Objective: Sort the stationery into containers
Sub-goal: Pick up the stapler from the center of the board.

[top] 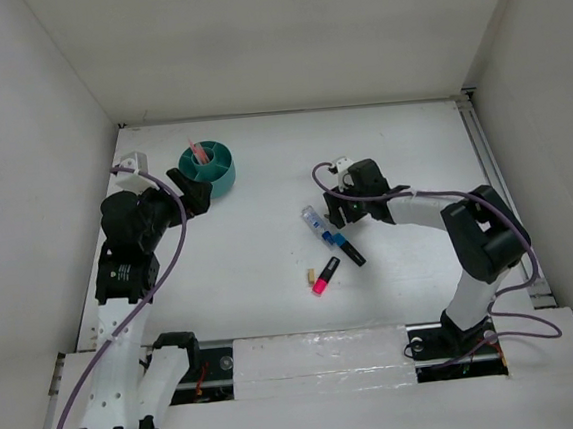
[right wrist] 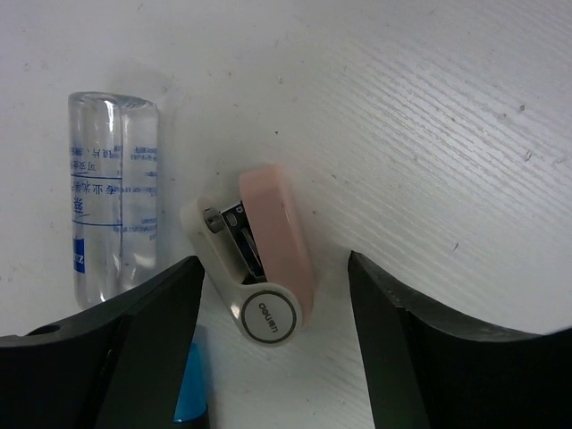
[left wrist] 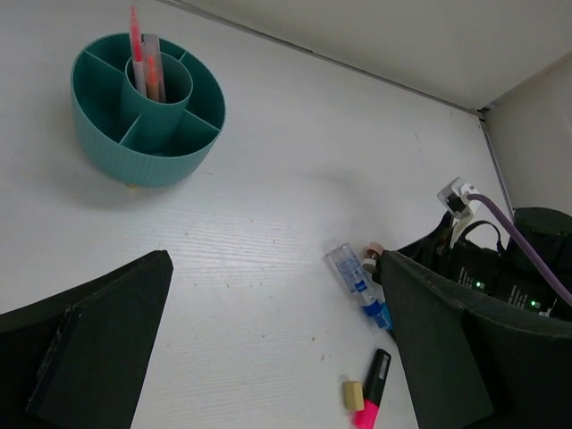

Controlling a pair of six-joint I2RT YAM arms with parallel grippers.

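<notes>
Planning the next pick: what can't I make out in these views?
Top view: pink stapler hidden under the right pincer.
Right wrist view: blue item cut off by the bottom edge.
Left wrist view: teal tub wall hides its near compartment floors.

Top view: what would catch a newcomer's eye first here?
The teal tub at the far left stands out, with pink pens standing in its central ring. Mid-table lies a small cluster: a clear tube, a blue-black marker and a pink highlighter. The right gripper hangs open over a small pink-and-white stapler beside the tube.
</notes>
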